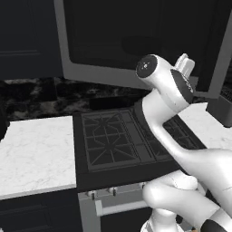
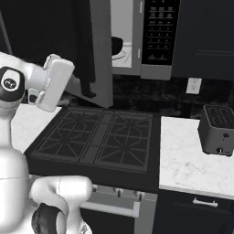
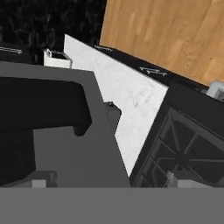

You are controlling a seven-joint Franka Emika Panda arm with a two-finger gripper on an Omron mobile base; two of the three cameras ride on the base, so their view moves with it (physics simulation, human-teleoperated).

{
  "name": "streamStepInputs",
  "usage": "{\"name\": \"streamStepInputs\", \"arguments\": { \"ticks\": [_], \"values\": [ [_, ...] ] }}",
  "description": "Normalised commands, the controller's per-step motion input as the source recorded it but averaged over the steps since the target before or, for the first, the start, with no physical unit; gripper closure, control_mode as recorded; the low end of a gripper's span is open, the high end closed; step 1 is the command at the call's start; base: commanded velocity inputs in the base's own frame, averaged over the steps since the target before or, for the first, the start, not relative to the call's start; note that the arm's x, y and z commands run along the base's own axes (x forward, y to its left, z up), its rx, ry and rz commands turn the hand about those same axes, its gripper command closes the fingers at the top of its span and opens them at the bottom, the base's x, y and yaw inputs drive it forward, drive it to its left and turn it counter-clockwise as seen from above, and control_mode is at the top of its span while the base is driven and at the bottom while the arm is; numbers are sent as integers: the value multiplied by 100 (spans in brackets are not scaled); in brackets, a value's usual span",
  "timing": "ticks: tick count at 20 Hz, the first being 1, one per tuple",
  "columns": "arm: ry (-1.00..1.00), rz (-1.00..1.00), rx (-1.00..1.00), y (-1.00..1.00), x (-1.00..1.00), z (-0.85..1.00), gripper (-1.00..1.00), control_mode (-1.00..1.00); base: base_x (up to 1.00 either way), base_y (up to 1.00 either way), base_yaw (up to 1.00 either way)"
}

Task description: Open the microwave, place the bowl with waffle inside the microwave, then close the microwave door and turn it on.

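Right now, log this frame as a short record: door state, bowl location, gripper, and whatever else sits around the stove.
microwave door: swung open, handle close to the hand camera
microwave: cavity exposed
bowl: dark, inside the cavity
waffle: cannot tell
gripper: near the open door; finger state unclear
stove: burners bare
toaster: on the counter right of the stove
step pending: close the door

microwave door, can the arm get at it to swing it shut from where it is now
Probably yes. The microwave door stands open over the stove, and the pincer is right up against its grey frame beside the black handle, with nothing between them.
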Motion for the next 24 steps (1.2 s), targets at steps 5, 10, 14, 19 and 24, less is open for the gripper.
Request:
{"name": "streamStepInputs", "arguments": {
  "ticks": [5, 10, 14, 19, 24],
  "values": [
    [19, 29, 0, -66, 100, 0, -100, -100, 0, 0, 0],
    [16, 21, 0, -14, 79, 0, -100, -100, 0, 0, 0],
    [15, 14, 0, 0, 54, 1, -100, -100, 0, 0, 0],
    [10, 13, 0, 0, 37, 8, -100, -100, 0, 0, 0],
    [9, 14, 0, 0, 60, 4, -100, -100, 0, 0, 0]
  ]
}}
